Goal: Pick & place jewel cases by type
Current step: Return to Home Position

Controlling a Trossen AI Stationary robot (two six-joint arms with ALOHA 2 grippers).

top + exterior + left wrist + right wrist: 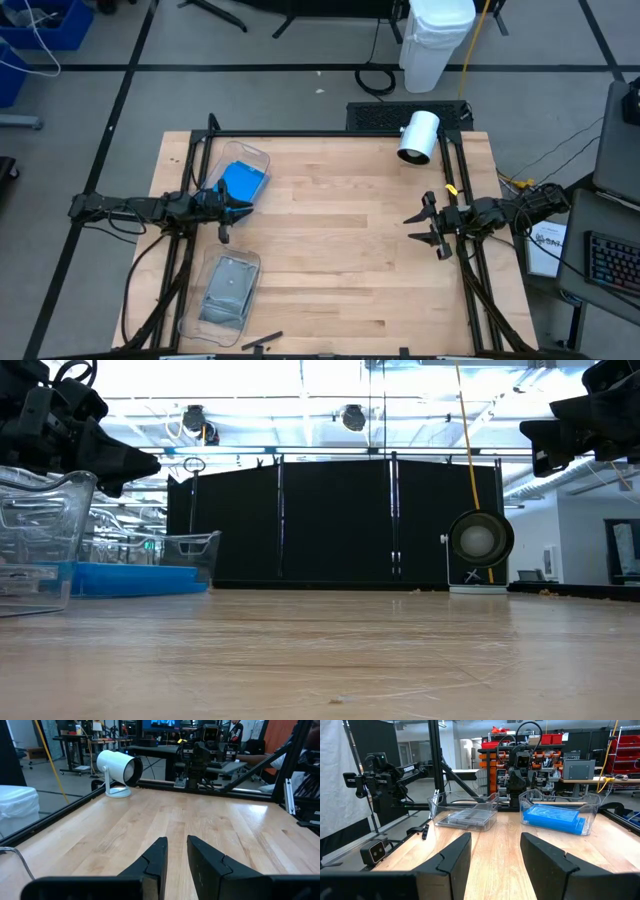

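Observation:
Bright blue jewel cases (245, 182) (554, 817) (130, 578) lie flat in a clear bin (262, 155) at the table's far left. Grey/clear jewel cases (228, 288) (467, 817) lie in a second clear bin (190, 320) at the near left. My left gripper (247, 210) (176, 840) hovers just beside the blue bin's near side, pointing toward the table's right. It is empty, with a narrow gap between its fingers. My right gripper (425, 225) (495, 837) hangs over the table's right side, partly open and empty, facing both bins.
A white cylindrical lamp (418, 135) (117, 770) (480, 540) stands at the far right of the table. A small dark piece (262, 342) lies at the near edge. Bare wood (340, 240) spans the middle between the two grippers. A black frame rims the table.

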